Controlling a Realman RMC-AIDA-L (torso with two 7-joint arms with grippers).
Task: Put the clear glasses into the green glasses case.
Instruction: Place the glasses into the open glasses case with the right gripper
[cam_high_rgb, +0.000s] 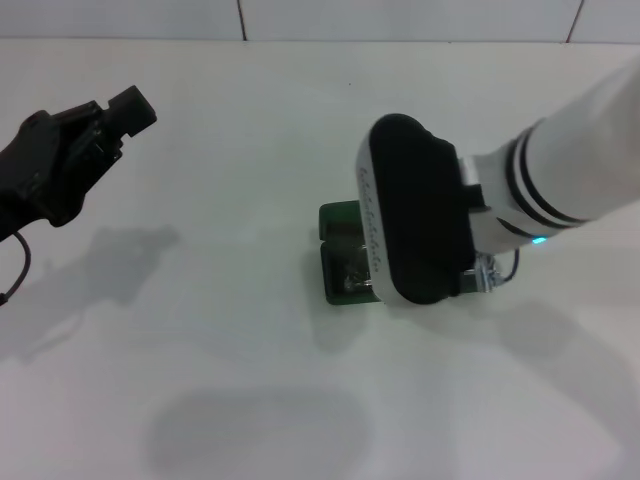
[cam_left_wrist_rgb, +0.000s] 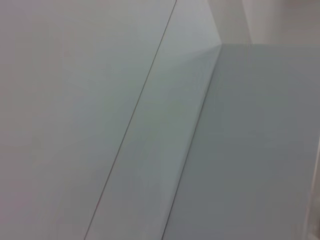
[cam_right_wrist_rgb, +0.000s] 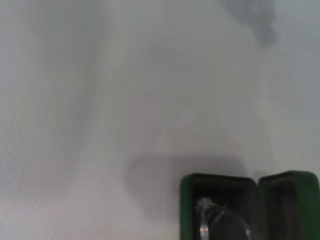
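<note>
The green glasses case (cam_high_rgb: 336, 216) lies open in the middle of the white table, its two halves side by side (cam_right_wrist_rgb: 287, 185). The clear glasses (cam_right_wrist_rgb: 214, 219) rest inside one half, and in the head view only a glint of them (cam_high_rgb: 352, 274) shows. My right arm's black wrist housing (cam_high_rgb: 415, 210) hangs directly over the case and covers most of it, hiding the right gripper beneath. My left gripper (cam_high_rgb: 115, 115) is held up at the far left, well away from the case.
The white table (cam_high_rgb: 200, 330) extends around the case on all sides. A tiled wall (cam_high_rgb: 240, 18) runs along the back edge. The left wrist view shows only a pale wall (cam_left_wrist_rgb: 100, 100).
</note>
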